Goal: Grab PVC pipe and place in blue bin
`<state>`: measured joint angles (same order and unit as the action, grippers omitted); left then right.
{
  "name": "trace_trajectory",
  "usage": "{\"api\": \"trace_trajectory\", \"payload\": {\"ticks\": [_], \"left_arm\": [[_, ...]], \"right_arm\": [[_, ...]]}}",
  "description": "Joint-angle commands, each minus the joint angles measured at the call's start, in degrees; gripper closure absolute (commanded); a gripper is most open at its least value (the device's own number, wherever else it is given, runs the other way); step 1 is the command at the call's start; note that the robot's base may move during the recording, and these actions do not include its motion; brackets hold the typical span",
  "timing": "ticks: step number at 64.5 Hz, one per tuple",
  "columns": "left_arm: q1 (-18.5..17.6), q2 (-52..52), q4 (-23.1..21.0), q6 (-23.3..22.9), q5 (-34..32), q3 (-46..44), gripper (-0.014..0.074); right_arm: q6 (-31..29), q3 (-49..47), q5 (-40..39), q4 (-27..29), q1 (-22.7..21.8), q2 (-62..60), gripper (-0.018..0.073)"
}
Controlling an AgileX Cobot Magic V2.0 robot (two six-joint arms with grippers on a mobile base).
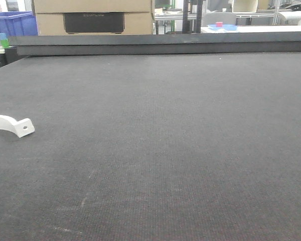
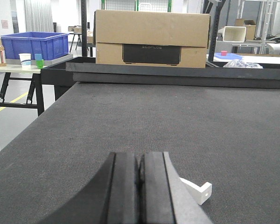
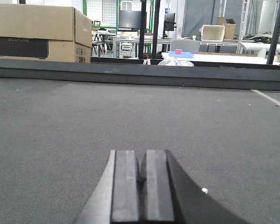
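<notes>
The PVC pipe (image 1: 12,125), a small white arched piece with a flat holed tab, lies on the dark mat at the left edge of the front view. In the left wrist view its tab (image 2: 198,190) pokes out just right of my left gripper (image 2: 140,161), which is shut with nothing between its fingers. My right gripper (image 3: 143,158) is shut too and holds nothing; the pipe is not in its view. The blue bin (image 2: 33,45) stands on a side table far off to the left, and its corner (image 1: 12,22) shows in the front view.
A cardboard box (image 2: 151,39) sits behind the table's raised back rail (image 1: 160,42). A paper cup stands by the bin. A small white speck (image 3: 204,190) lies on the mat right of my right gripper. The left table edge (image 2: 32,126) drops off.
</notes>
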<state>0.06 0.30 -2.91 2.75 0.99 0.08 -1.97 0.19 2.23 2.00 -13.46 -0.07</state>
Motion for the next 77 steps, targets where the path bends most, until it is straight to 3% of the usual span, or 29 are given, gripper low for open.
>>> {"api": "trace_trajectory", "payload": {"ticks": [1, 56, 67, 72, 77], "left_arm": [[0.2, -0.3, 0.1, -0.5, -1.0, -0.1, 0.0707], [0.2, -0.3, 0.1, -0.5, -1.0, -0.1, 0.0707], [0.2, -0.3, 0.1, -0.5, -7.7, -0.1, 0.0707], [0.2, -0.3, -0.6, -0.5, -10.5, -0.1, 0.0707], [0.2, -0.3, -1.5, -0.5, -7.9, -3.7, 0.0707]], "right_arm": [[-0.1, -0.2, -1.4, -0.2, 0.0, 0.1, 0.0727], [-0.1, -0.2, -1.4, -0.2, 0.0, 0.1, 0.0727], [-0.1, -0.2, -1.5, -0.2, 0.0, 0.1, 0.0727], [-0.1, -0.2, -5.6, -1.0, -0.1, 0.1, 0.0727], [-0.1, -0.2, -9.1, -1.0, -0.1, 0.1, 0.0727]]}}
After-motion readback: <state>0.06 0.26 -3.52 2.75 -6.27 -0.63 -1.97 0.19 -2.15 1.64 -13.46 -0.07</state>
